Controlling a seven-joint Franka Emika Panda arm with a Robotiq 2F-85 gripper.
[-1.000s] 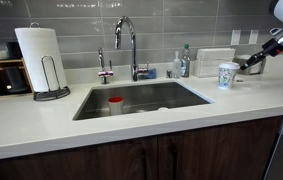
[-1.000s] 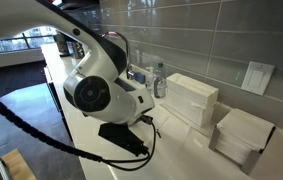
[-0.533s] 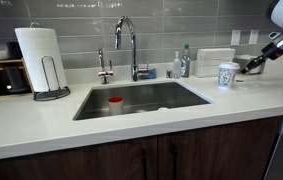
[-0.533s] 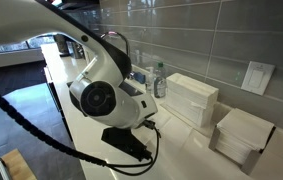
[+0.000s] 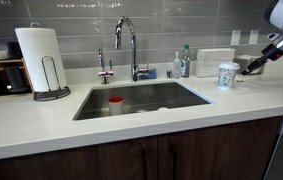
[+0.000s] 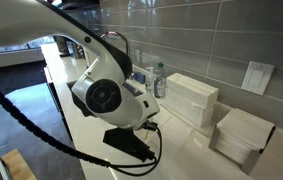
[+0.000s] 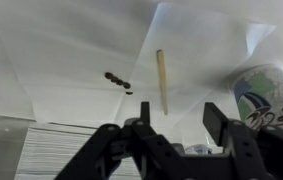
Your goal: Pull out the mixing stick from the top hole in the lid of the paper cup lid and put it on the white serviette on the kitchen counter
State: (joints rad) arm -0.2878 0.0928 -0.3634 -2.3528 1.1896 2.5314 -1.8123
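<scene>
In the wrist view the thin tan wooden mixing stick lies flat on the creased white paper serviette, out of the cup and touched by nothing; the small white paper cup with a blue-green print stands near the stick; the black Robotiq gripper hangs clear of the stick, its jaws apart and empty; a few dark specks sit just beside the stick (what they are cannot be told). In an exterior view the cup's round white plastic lid is on; the cup stands on the long white stone kitchen counter, near the inset steel sink.
</scene>
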